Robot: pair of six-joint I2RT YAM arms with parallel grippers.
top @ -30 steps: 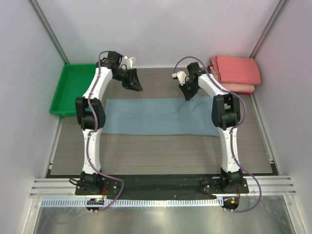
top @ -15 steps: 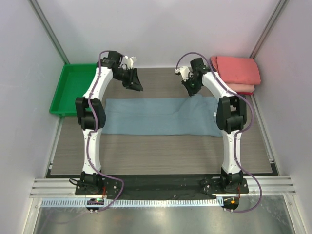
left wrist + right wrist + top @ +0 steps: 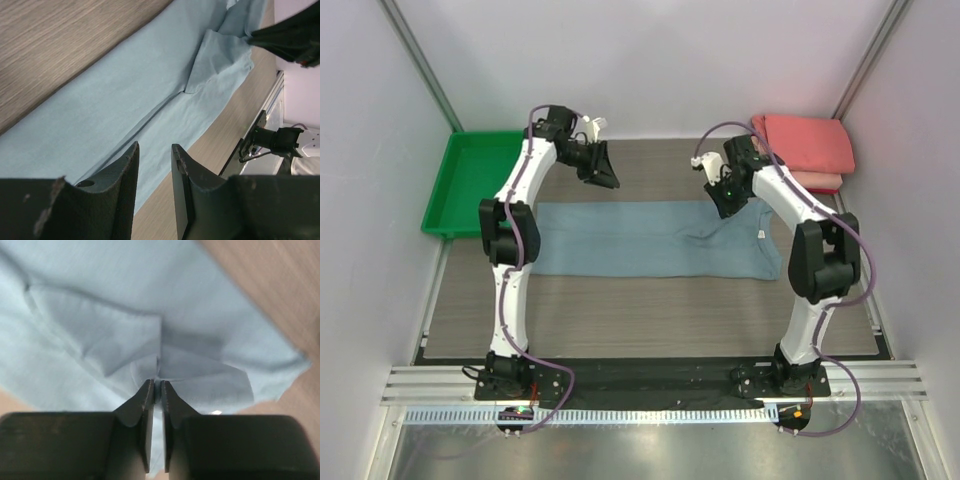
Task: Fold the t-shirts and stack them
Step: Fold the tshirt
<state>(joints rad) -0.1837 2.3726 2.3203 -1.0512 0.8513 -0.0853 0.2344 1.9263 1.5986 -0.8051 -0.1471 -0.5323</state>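
Note:
A dusty blue-grey t-shirt [image 3: 640,240] lies flat and long across the middle of the table, a small white neck label [image 3: 761,233] near its right end. My right gripper [image 3: 725,203] is shut on a pinch of the shirt's far edge; in the right wrist view the fingertips [image 3: 156,386] clamp a bunched fold of the blue cloth [image 3: 115,320]. My left gripper [image 3: 604,177] hovers over the bare table just beyond the shirt's far edge, jaws apart and empty [image 3: 155,152], with the shirt [image 3: 125,100] below it. Folded coral-red t-shirts [image 3: 802,146] are stacked at the back right.
A green plastic tray [image 3: 470,180] sits at the back left corner. Grey walls close in on both sides and behind. The arm bases stand on a black rail along the near edge. My right gripper shows in the left wrist view [image 3: 292,35].
My right gripper has moved right and nearer with the pinched cloth, and the shirt's right end now reaches further right. My left gripper has shifted slightly right.

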